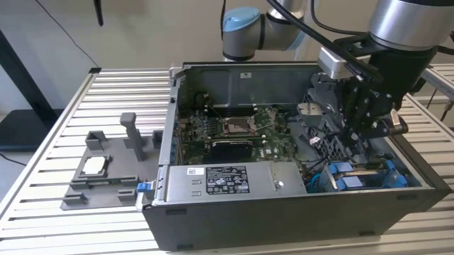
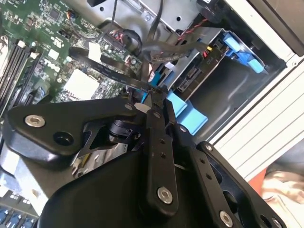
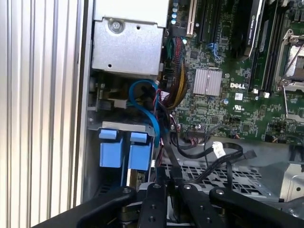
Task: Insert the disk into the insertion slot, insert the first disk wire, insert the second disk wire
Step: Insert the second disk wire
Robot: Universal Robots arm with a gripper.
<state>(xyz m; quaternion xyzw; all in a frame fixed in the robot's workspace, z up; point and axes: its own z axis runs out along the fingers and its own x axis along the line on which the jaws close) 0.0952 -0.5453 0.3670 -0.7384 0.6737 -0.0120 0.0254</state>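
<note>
Wire step in hand at the insertion slot [image 1: 365, 175].
The hand [image 2: 154, 97] is closed on a black wire [image 2: 109, 71]; next calls for fine alignment, I judge.

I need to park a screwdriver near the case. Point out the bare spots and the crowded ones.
Free: the slatted table beyond the grey fixture tray, and the slats in front of the tray. Crowded: inside the computer case, where the end effector hangs over black cables beside the blue-tabbed drive cage.
</note>
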